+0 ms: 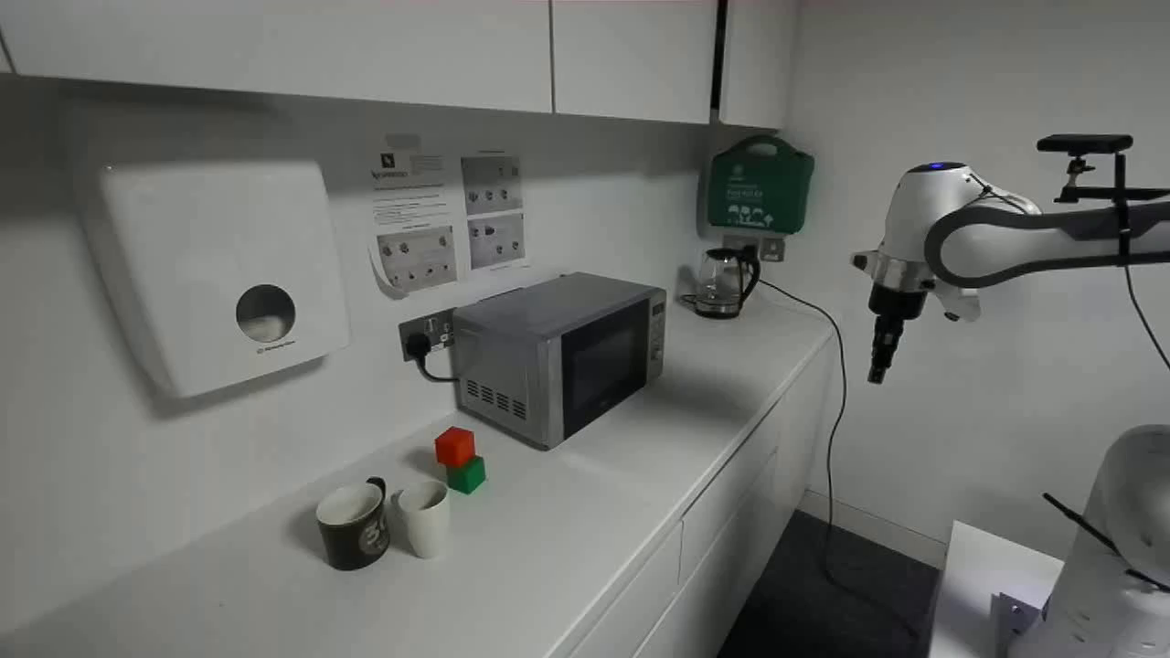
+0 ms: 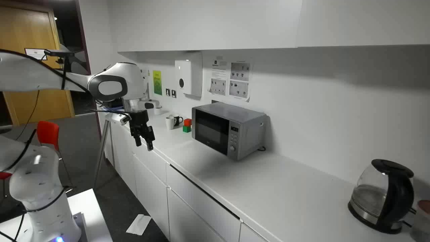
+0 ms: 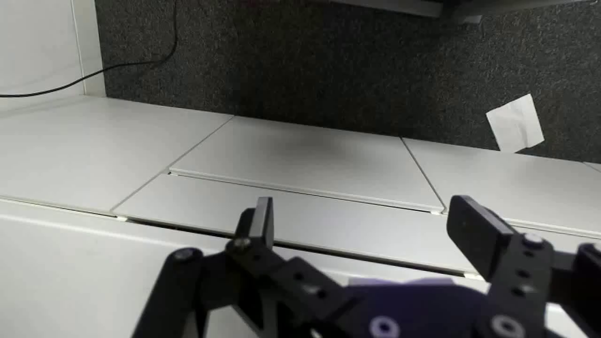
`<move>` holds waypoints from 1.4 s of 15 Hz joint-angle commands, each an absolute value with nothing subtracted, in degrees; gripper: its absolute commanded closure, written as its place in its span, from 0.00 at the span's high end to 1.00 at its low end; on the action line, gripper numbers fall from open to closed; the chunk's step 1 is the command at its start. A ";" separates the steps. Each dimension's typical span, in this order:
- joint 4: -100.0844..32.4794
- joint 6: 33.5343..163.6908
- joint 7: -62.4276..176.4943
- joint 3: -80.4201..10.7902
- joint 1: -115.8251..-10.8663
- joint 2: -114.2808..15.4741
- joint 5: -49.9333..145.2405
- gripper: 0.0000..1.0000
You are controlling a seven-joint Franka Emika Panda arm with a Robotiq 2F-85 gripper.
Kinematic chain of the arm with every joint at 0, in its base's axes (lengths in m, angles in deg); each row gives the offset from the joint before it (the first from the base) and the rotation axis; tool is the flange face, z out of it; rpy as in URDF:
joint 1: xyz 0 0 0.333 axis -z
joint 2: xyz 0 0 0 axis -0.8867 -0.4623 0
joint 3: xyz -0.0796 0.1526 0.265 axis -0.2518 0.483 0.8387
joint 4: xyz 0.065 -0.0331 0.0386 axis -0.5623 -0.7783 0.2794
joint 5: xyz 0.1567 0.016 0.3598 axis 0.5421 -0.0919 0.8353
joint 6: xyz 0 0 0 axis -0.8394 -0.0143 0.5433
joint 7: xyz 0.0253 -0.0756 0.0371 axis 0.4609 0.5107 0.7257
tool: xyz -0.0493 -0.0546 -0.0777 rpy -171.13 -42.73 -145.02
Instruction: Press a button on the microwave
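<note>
The grey microwave (image 1: 516, 334) stands on the white counter against the wall. It also shows in an exterior view (image 2: 247, 116) with its dark window and its narrow control strip (image 2: 234, 137) of a display, buttons and a knob. Its door is shut. My gripper (image 2: 144, 145) points down in front of the counter's front edge, well apart from the microwave; it also shows in an exterior view (image 1: 878, 376). In the wrist view, my gripper (image 3: 364, 213) is open and empty, with cabinet fronts and floor beyond its fingers. The microwave is out of the wrist view.
A red block (image 1: 454, 447) on a green block (image 1: 467, 475), a white cup (image 1: 426, 521) and a black mug (image 1: 355, 539) stand beside the microwave. A glass kettle (image 2: 379, 198) is on its other side. Wall cabinets (image 2: 215, 25) hang above the counter (image 2: 285, 188).
</note>
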State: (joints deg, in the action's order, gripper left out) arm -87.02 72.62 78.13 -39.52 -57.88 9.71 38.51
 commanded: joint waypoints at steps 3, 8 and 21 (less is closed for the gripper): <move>-86.87 72.42 77.96 -39.73 -58.19 9.70 38.37 1.00; -87.62 78.05 75.03 -39.42 -58.02 9.04 38.91 1.00; -86.54 117.80 72.85 -41.36 -60.37 -9.69 48.81 0.53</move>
State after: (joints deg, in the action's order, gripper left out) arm -89.23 112.77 71.15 -40.13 -58.90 -3.92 46.28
